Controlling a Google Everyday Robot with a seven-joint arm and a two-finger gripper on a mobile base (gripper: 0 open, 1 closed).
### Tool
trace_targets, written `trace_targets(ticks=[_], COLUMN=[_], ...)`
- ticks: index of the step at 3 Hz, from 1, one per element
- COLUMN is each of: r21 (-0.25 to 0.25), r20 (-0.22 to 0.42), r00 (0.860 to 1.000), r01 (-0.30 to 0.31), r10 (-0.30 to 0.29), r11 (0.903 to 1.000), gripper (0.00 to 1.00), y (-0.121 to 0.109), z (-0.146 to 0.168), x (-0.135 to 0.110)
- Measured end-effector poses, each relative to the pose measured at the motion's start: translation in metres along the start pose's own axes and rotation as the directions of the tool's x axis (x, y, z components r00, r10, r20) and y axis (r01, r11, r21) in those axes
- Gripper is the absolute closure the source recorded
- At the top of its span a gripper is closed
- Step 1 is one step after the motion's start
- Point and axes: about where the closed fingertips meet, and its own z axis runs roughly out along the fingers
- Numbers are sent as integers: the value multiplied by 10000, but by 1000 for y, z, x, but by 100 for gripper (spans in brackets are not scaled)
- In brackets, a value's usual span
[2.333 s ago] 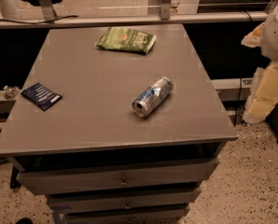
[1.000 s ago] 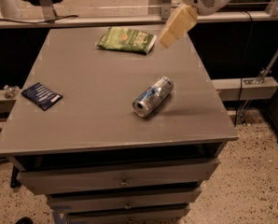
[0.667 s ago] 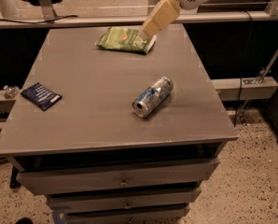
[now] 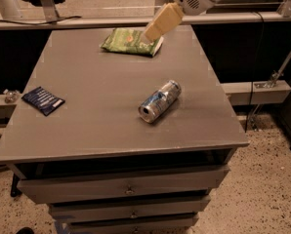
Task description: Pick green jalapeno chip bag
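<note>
We see a grey drawer cabinet (image 4: 96, 77) from above. Near its far edge lies the small crinkly light-green jalapeno chip bag (image 4: 127, 40), flat. The robot's cream-coloured gripper (image 4: 150, 32) reaches in from the upper right, its tip over the bag's right end; we cannot tell whether it is spread or closed. A silver-blue drink can (image 4: 159, 101) lies on its side near the middle, and a flat dark navy packet (image 4: 43, 100) lies by the left edge

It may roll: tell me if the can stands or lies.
The can lies on its side, one end facing front-left; claw at the bag's right end.
</note>
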Motion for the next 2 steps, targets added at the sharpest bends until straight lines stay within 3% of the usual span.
trace_targets(ticks=[1,2], r21=[353,857], r20=[207,739], r00=[9976,9893], r01=[-664,-1324], r10=[657,1262], r11=[9972,9875], gripper=[0,0], y=[8,-3], z=[49,95], x=[22,31])
